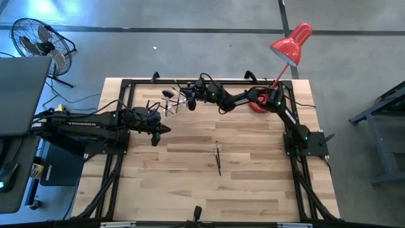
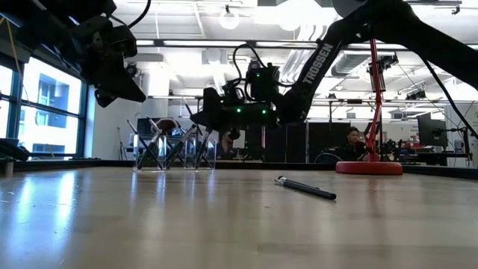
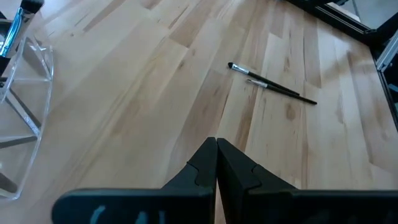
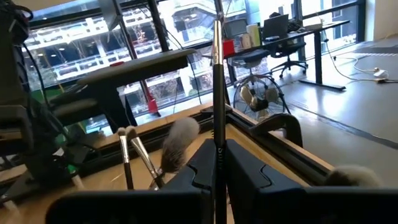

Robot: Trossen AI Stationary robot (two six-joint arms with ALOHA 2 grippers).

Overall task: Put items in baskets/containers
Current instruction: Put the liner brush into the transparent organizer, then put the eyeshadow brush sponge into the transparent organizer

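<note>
High view: the right tool (image 1: 192, 101) reaches across the far side of the tabletop (image 1: 253, 190) to the clear holder (image 1: 169, 105) at far left-centre, its arm stretched low from the base at right, past the red lamp (image 1: 286, 50). The left tool (image 1: 166, 130) waits just near of the holder, arm extended from the left. Two loose brushes lie mid-tabletop, well apart from both.

Low view: the holder (image 2: 173, 152) stands upright with several brushes leaning in it; the right tool (image 2: 200, 118) hangs just above its right rim. The loose brushes lie flat to the right.

Left wrist view: the left tool (image 3: 216, 155) is closed on nothing, pointing toward the loose brushes (image 3: 272, 84).

Right wrist view: the right tool (image 4: 218, 163) is clamped on a thin brush handle (image 4: 217, 81) held upright, over brushes already stowed, including the fluffy fan brush (image 4: 177, 142).

Judgement: insertion step. Best done by keeping the handle vertical, centring it over the holder's opening, lowering clear of the stowed heads, then releasing.
</note>
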